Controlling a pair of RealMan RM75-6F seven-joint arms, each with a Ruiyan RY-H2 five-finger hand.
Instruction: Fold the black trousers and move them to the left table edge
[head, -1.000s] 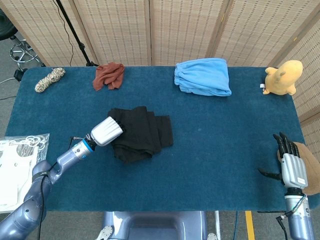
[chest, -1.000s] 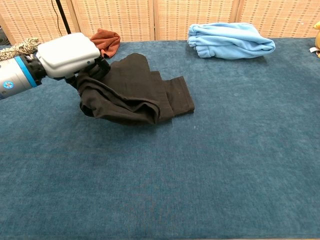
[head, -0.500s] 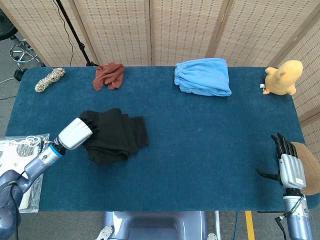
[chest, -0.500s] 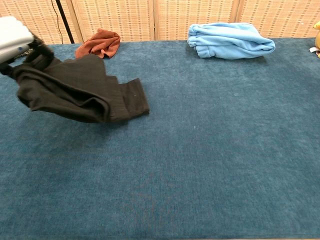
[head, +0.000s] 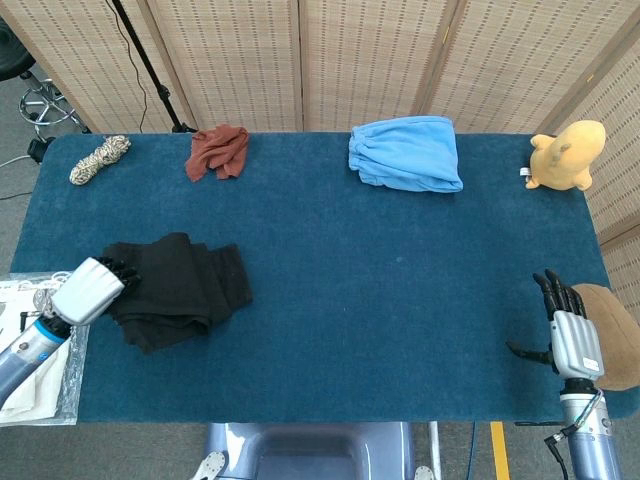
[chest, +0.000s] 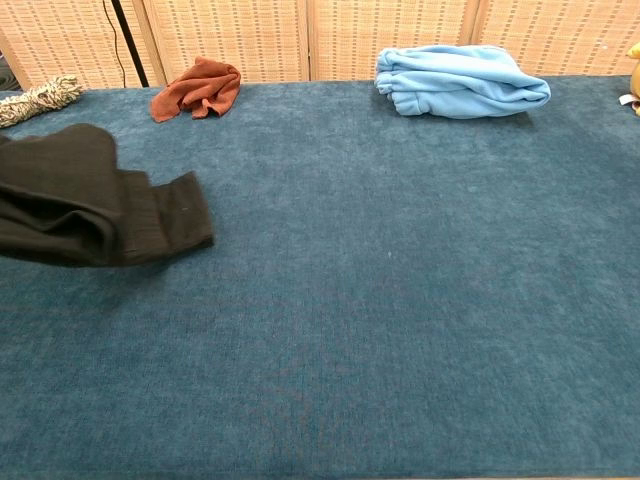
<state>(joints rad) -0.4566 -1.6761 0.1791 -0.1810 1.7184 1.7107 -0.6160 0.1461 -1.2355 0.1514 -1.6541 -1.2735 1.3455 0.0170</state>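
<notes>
In head view alone, left hand (head: 88, 291) grips black trousers (head: 178, 288).

Blue table (head: 400, 330): left hand (head: 88, 291) gripping folded black trousers (head: 178, 288) near its left edge; rust cloth (head: 218, 151), light-blue garment (head: 405, 152), rope coil (head: 99, 159) lying along its far edge; right hand (head: 566, 332) hovering, fingers spread, over the table near its right edge.

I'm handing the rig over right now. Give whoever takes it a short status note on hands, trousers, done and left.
Left hand grips the near-left end of the folded black trousers, close to the left edge of the table.
Right hand is open, holding nothing, over the table's right end.
Done: trousers folded into a bundle and lying well left of centre.
Left: bring them fully to the left edge, then let go.
</notes>
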